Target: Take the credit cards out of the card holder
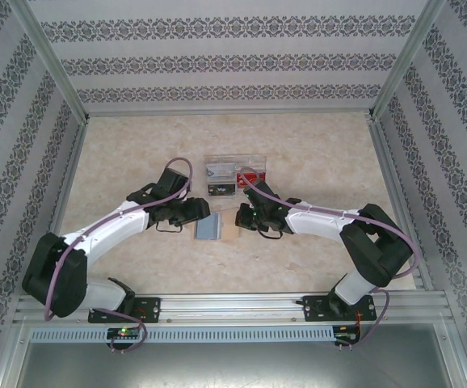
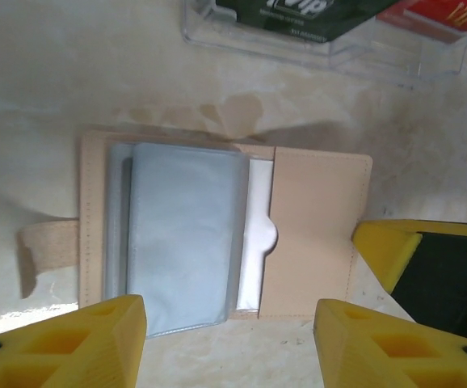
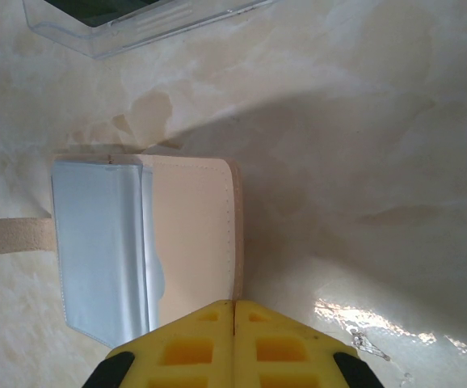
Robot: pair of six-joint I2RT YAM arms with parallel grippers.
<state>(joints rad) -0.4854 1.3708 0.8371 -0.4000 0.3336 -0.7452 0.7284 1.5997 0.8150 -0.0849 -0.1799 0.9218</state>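
Card holder point(image 2: 217, 234) lies open on the table point(image 1: 136, 170) at twelve o'clock from the left gripper point(image 2: 229, 343), jaws wide apart and empty, and at eleven o'clock from the right gripper point(image 3: 233, 319), jaws closed on its tan flap's edge.

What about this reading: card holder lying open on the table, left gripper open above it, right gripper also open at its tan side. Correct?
No, the right gripper is shut: the right wrist view shows its yellow fingers closed on the tan flap's edge. The rest stands: the card holder lies open on the table, left gripper open above it.
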